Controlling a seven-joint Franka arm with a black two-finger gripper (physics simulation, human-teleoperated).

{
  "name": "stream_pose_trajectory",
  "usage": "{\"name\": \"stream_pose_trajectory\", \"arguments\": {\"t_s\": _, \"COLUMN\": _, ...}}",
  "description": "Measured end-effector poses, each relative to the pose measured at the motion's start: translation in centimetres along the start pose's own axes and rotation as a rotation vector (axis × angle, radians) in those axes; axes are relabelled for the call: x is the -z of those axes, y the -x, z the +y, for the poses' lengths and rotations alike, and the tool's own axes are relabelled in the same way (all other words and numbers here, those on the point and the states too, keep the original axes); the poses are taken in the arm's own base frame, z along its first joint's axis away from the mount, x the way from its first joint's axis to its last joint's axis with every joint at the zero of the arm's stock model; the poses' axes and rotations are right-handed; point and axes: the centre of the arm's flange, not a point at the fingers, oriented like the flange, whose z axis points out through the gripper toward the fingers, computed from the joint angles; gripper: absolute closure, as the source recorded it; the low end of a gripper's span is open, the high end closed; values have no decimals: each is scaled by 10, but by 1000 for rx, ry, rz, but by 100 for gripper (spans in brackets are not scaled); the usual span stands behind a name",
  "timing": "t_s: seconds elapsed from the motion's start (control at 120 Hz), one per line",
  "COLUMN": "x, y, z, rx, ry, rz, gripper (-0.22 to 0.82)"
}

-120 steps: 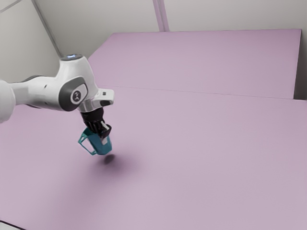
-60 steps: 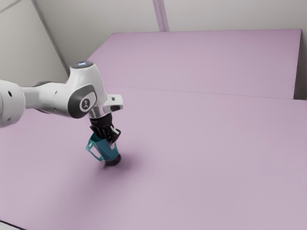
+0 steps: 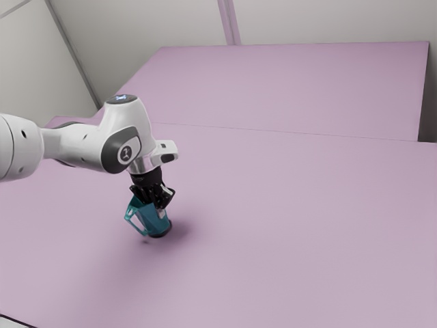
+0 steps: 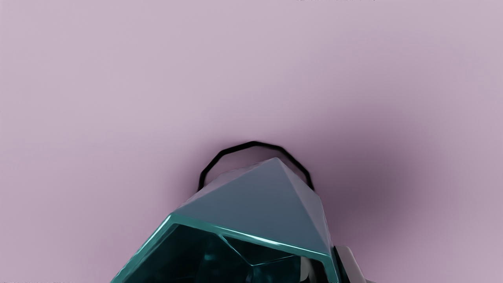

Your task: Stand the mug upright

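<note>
We find the black two-finger gripper clamped on a glossy teal faceted mug; smooth lilac tabletop beneath it, pale grey walls beyond.

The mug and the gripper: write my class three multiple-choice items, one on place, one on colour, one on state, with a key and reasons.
1. In the exterior view, the handle is on which side of the mug?
A. The view's left
B. The view's right

2. What colour is the mug?
A. Red
B. Yellow
C. Teal

3. The gripper is:
A. open, away from the mug
B. shut on the mug's wall
C. shut on the handle

Key:
1 A: the handle's loop juts out that way.
2 C: both views show blue-green walls.
3 B: one finger is inside the mug, the other outside.
</note>
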Motion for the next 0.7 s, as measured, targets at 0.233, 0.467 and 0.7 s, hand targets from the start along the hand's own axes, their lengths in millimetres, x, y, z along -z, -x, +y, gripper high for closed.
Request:
{"name": "stream_pose_trajectory", "arguments": {"t_s": 0.233, "x": 12, "y": 1, "z": -1, "rx": 22, "ry": 8, "rz": 24, "gripper": 45}}
{"name": "stream_pose_trajectory", "arguments": {"t_s": 0.467, "x": 67, "y": 11, "z": 21, "rx": -8, "ry": 1, "rz": 132, "gripper": 16}}
{"name": "stream_pose_trajectory", "arguments": {"t_s": 0.7, "x": 149, "y": 6, "z": 29, "rx": -15, "ry": 3, "rz": 194, "gripper": 7}}
